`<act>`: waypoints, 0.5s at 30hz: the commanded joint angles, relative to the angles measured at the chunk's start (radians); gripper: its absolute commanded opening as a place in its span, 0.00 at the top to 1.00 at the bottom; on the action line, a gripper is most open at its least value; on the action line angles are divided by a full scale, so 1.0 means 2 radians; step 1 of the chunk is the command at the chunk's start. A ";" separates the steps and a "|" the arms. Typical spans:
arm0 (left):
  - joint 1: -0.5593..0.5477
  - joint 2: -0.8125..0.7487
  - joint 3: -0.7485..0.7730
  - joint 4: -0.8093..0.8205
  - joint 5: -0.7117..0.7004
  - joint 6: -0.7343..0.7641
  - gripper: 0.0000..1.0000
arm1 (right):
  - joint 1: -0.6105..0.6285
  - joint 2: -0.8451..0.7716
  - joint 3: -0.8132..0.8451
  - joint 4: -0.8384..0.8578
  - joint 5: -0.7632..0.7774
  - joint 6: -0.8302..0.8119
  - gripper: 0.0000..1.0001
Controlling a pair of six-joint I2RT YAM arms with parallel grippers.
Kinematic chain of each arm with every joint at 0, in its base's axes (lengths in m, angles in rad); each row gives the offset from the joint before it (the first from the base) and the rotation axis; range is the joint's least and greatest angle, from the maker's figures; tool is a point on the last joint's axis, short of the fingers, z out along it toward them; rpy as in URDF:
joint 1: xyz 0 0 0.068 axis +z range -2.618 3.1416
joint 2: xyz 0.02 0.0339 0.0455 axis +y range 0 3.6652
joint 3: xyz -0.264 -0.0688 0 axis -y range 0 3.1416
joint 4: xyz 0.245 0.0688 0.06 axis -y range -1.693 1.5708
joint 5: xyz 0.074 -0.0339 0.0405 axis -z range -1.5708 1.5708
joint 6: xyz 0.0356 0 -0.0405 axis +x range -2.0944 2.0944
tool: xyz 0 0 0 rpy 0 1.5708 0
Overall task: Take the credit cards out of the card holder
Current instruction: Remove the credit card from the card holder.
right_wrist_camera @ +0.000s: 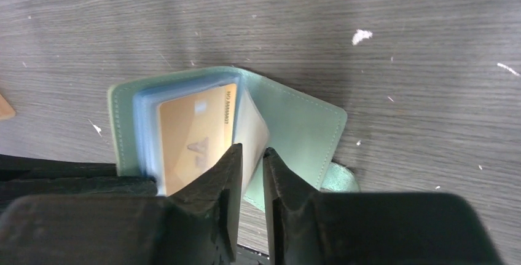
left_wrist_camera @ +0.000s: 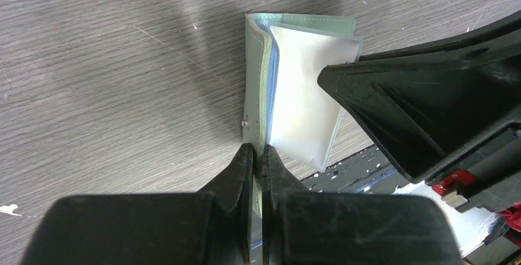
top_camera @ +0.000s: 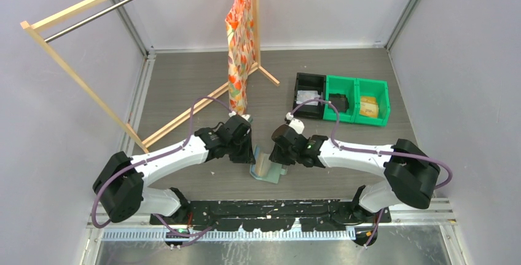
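Close to the arms, the card holder (top_camera: 265, 168) is held open between both claws, down at the desk (top_camera: 184, 80). The left claw (left_wrist_camera: 259, 152) is pinched tight on one green cover edge. The right claw (right_wrist_camera: 252, 153) is narrow around a clear pocket (right_wrist_camera: 254, 123); I cannot tell if it grips. A gold card (right_wrist_camera: 193, 136) sits inside, so the job looks barely begun. Far back stand green bins (top_camera: 356, 80).

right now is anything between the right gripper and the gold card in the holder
Yes: the gold card sits in a clear sleeve of the card holder, and the right gripper straddles a sleeve leaf beside it, not the bare card.
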State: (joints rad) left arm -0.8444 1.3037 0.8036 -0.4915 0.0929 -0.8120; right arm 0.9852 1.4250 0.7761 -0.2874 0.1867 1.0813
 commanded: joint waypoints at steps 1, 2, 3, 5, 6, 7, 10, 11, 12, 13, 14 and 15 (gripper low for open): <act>-0.003 -0.020 0.000 0.007 -0.007 -0.007 0.99 | 0.003 0.000 -0.016 0.020 -0.003 0.010 0.82; -0.003 -0.021 -0.001 0.006 -0.009 -0.007 0.99 | 0.002 0.000 -0.019 0.023 -0.004 0.009 0.87; -0.003 -0.023 -0.002 0.005 -0.010 -0.006 0.99 | 0.002 0.000 -0.024 0.026 -0.005 0.008 0.92; -0.003 -0.026 -0.005 0.003 -0.015 -0.004 1.00 | 0.002 0.002 -0.035 0.039 -0.007 0.002 0.99; -0.003 -0.028 -0.007 0.001 -0.019 -0.005 0.99 | 0.003 0.003 -0.040 0.046 -0.007 -0.003 0.99; -0.002 -0.030 -0.008 -0.001 -0.021 -0.004 0.99 | 0.003 0.004 -0.046 0.050 -0.007 -0.010 0.99; -0.002 -0.035 -0.012 -0.009 -0.028 -0.003 0.93 | 0.001 0.005 -0.063 0.065 -0.005 -0.019 0.99; -0.002 -0.035 -0.013 -0.014 -0.031 -0.003 0.87 | 0.002 0.005 -0.072 0.071 -0.008 -0.025 0.99; -0.002 -0.035 -0.014 -0.019 -0.034 -0.004 0.80 | 0.002 0.004 -0.074 0.078 -0.011 -0.027 0.99; -0.002 -0.035 -0.013 -0.023 -0.038 -0.004 0.74 | 0.001 0.004 -0.078 0.082 -0.012 -0.035 0.99; -0.002 -0.035 -0.013 -0.029 -0.042 -0.005 0.68 | 0.001 0.005 -0.080 0.085 -0.013 -0.036 0.99; -0.002 -0.035 -0.011 -0.037 -0.055 -0.006 0.63 | 0.002 0.007 -0.081 0.085 -0.013 -0.039 0.99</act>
State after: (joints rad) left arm -0.8444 1.2606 0.7803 -0.5133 0.0555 -0.8131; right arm 0.9863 1.4319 0.6323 -0.1730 0.1612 1.0489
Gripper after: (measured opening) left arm 0.293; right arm 0.020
